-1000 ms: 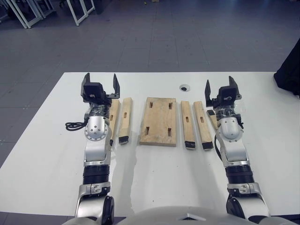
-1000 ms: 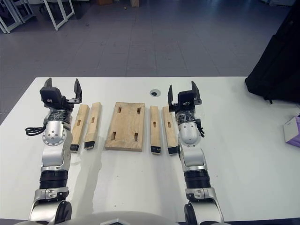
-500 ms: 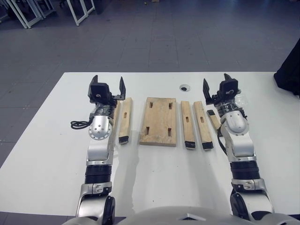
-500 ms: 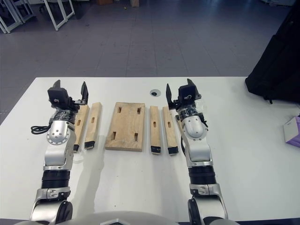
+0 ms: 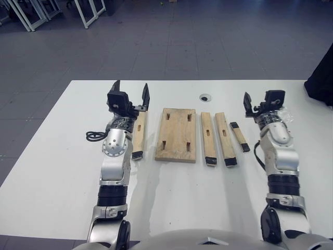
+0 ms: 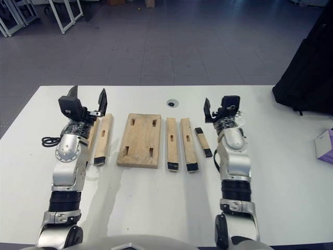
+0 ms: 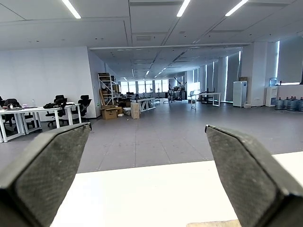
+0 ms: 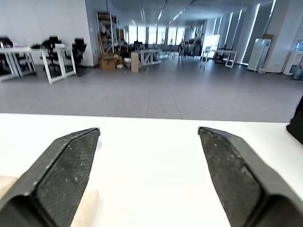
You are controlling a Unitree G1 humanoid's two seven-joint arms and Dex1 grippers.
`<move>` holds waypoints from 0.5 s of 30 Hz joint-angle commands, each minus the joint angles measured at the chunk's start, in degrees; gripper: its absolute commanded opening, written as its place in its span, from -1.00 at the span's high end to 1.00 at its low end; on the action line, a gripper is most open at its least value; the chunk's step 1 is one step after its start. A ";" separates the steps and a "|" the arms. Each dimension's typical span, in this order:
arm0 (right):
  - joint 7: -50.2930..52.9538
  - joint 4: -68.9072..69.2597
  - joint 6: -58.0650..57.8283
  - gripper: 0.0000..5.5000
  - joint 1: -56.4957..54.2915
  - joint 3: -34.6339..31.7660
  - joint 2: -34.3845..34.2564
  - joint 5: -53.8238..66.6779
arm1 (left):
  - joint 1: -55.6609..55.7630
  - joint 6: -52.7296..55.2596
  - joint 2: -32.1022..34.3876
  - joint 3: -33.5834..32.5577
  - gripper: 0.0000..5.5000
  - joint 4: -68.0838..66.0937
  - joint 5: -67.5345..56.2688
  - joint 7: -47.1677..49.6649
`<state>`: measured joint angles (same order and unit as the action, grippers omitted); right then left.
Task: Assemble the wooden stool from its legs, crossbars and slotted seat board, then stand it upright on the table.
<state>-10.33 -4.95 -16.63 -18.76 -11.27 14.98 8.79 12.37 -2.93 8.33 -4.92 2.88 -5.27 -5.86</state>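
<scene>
Either side of the seat board point(image 5: 177, 134), which lies flat among loose legs point(image 5: 208, 138) with a short crossbar point(image 5: 240, 136) to its right, my left gripper point(image 5: 130, 92) and right gripper point(image 5: 260, 102) hover wide open, empty, apparently touching nothing, so I judge assembly unstarted: next, grasp the crossbar.

One seat board point(image 6: 139, 139) lies at the centre of the frame, cut with four slots. There are four long slotted legs point(image 6: 171, 136): two just right of the board and two left of it (one of those is mostly hidden, only a strip showing). One short crossbar point(image 6: 203, 141) lies centre right. One round port point(image 6: 171, 103) sits above the board, and one black cable point(image 6: 50, 140) lies at left.
</scene>
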 commanded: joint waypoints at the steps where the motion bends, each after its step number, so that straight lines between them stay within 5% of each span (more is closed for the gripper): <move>1: -2.84 1.45 -1.79 -0.39 8.66 1.22 0.68 0.21 | -2.89 -1.78 -0.53 0.11 -0.63 1.93 0.16 -0.14; 12: -6.49 6.38 -6.51 -0.39 23.53 4.60 0.87 1.05 | -6.33 -2.23 -1.52 0.46 -0.63 3.21 2.93 2.16; 15: -7.49 3.18 -10.20 -0.17 23.99 7.49 3.56 -1.75 | -6.71 -1.49 -1.33 -0.04 -0.62 3.36 3.75 3.09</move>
<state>-17.69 1.30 -22.35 3.41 -5.11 17.42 8.87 6.22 -5.04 7.01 -4.76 5.79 -2.11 -3.43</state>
